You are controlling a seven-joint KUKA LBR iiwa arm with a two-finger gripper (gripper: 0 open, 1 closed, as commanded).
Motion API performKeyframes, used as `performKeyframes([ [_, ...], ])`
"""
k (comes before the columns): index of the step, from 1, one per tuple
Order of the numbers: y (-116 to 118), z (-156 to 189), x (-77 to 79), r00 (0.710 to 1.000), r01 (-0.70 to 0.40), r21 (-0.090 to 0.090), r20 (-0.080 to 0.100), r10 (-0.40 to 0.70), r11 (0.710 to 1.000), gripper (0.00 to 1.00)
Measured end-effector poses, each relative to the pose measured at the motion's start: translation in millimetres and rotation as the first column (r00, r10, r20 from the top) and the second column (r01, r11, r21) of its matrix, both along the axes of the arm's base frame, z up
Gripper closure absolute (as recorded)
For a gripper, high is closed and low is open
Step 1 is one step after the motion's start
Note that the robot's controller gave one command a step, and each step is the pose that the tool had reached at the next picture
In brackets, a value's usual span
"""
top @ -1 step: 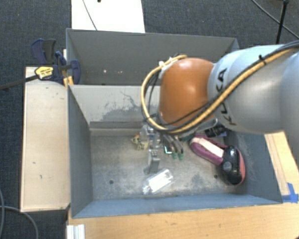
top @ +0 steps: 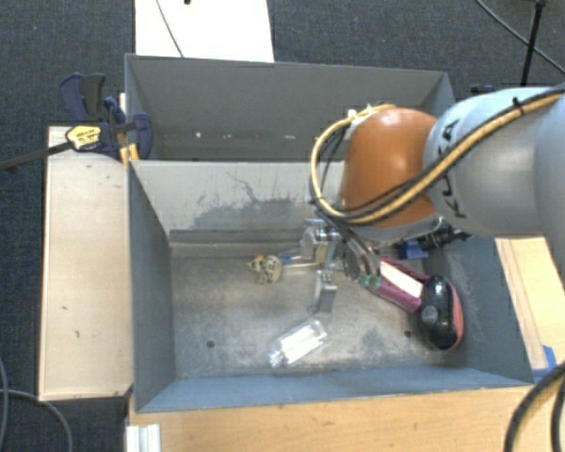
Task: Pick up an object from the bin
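Note:
My gripper (top: 306,285) hangs low over the middle of the bin floor, open, with nothing between its fingers. One metal finger (top: 297,266) points left and the other (top: 322,299) points toward the front. A small beige-yellow lump (top: 264,267) lies just left of the left finger's tip, apart from it or barely touching. A clear plastic packet (top: 297,343) lies flat on the floor just in front of the front finger's tip.
Right of the gripper a magenta tube (top: 400,287) lies slanted, with a black-and-red rounded thing (top: 439,314) against its front end. A blue piece (top: 414,250) shows under the arm. The arm and its orange dome cover the bin's back right.

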State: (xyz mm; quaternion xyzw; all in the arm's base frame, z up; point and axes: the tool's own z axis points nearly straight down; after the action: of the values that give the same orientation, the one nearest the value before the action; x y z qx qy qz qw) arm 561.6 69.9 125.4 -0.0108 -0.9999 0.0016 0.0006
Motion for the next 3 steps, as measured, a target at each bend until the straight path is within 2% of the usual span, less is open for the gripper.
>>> performKeyframes([
  [1,6.4,-42.6,27.7,0.99,0.14,0.004,0.006,-0.14,0.99,0.0],
  [2,6.5,-41.7,27.8,0.99,0.143,0.005,0.007,-0.143,0.99,1.0],
  [3,6.7,-41.6,27.7,0.99,0.144,0.005,0.007,-0.144,0.99,0.0],
])
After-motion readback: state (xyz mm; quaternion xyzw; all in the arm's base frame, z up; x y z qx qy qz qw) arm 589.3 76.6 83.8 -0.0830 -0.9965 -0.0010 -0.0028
